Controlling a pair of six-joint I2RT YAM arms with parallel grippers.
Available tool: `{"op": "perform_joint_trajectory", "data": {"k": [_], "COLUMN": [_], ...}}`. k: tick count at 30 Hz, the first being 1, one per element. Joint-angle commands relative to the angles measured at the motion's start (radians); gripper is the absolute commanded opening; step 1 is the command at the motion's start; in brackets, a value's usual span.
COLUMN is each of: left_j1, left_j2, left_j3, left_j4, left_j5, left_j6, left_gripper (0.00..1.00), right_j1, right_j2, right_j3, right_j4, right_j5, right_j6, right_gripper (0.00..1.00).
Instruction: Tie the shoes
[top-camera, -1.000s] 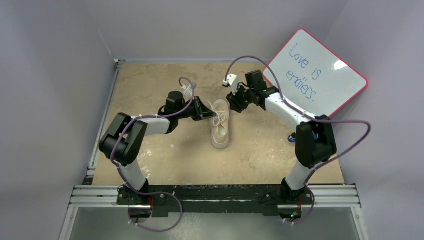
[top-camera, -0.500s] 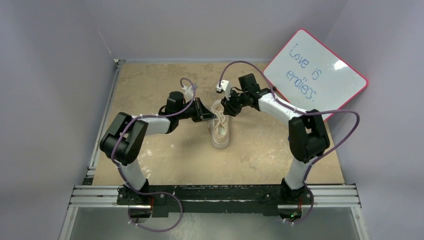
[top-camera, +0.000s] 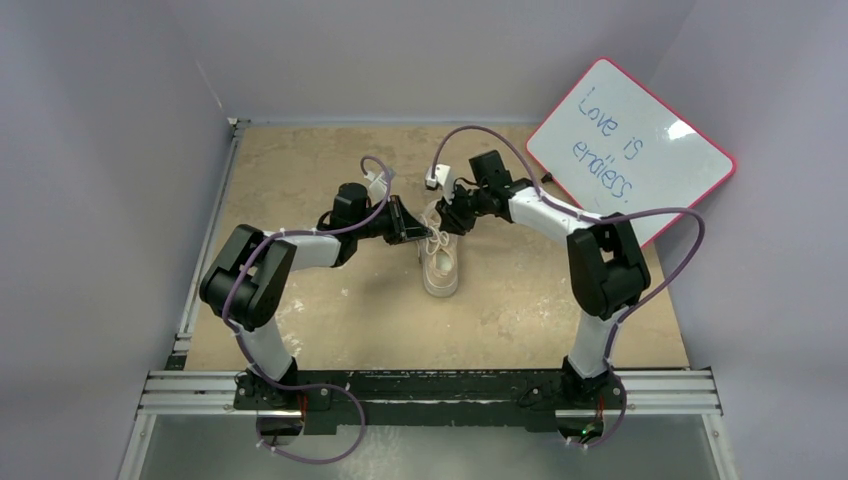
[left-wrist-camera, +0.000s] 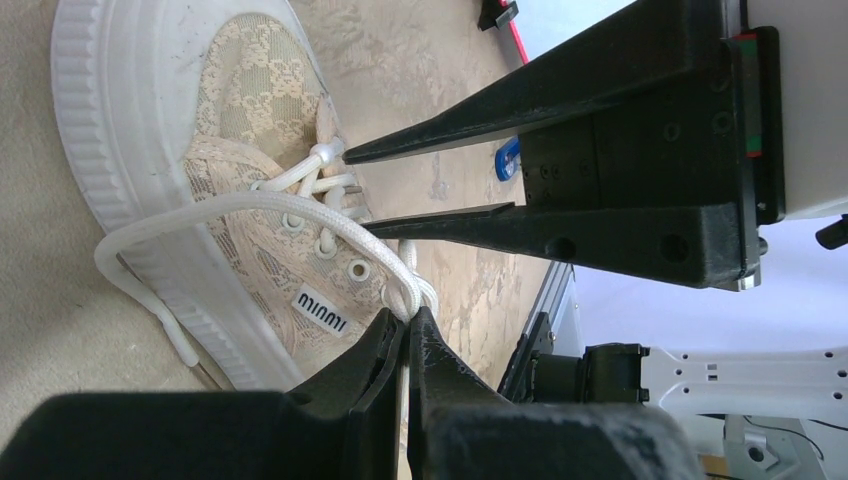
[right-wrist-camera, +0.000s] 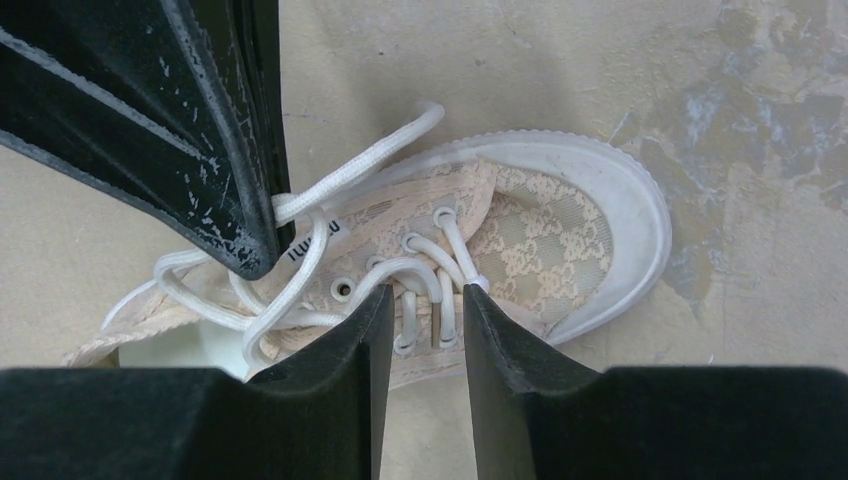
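Observation:
The cream sneaker lies mid-table, toe toward the back. It also shows in the left wrist view and the right wrist view. My left gripper is at the shoe's left side, shut on a cream lace near the top eyelets, its tips pinching a doubled strand. In the right wrist view the left gripper holds the lace. My right gripper is open and empty, its tips just above the crossed laces; it also shows in the left wrist view.
A whiteboard with a red rim leans at the back right. A small blue object lies on the table beyond the shoe. Walls close the table at the back and left; a metal rail runs along the near edge.
The right arm has swung left, bringing its open gripper from beside the shoe's toe to over the laces. The left gripper has stayed, shut on the lace.

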Motion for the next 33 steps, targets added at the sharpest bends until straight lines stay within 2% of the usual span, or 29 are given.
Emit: {"op": "perform_joint_trajectory", "data": {"k": [1, 7, 9, 13, 24, 30, 33], "left_j1": [0.010, 0.010, 0.010, 0.010, 0.011, 0.011, 0.011], "left_j2": [0.000, -0.012, -0.014, -0.019, -0.017, -0.054, -0.083], "left_j3": [0.032, 0.028, 0.028, 0.019, 0.000, -0.002, 0.004], "left_j4": [0.048, 0.042, 0.037, 0.036, 0.014, -0.065, -0.141], "left_j5": [0.020, 0.022, 0.020, 0.017, 0.018, -0.021, -0.044], "left_j6": [0.009, 0.010, 0.015, 0.014, -0.011, 0.037, 0.084], "left_gripper": [0.00, 0.00, 0.00, 0.00, 0.00, 0.29, 0.39], "right_j1": [0.014, 0.029, 0.029, 0.029, 0.029, 0.029, 0.029], "right_j2": [0.018, 0.036, 0.035, -0.004, -0.242, -0.356, -0.414], "right_j3": [0.039, 0.024, 0.021, -0.001, -0.116, -0.230, -0.276], "right_j4": [0.048, 0.087, 0.091, 0.120, 0.048, 0.027, 0.021], "right_j5": [-0.039, -0.030, -0.026, 0.045, 0.350, 0.447, 0.525], "right_j6": [0.009, 0.016, 0.017, 0.041, 0.248, 0.363, 0.431], "right_gripper": [0.35, 0.32, 0.24, 0.00, 0.00, 0.00, 0.00]}}
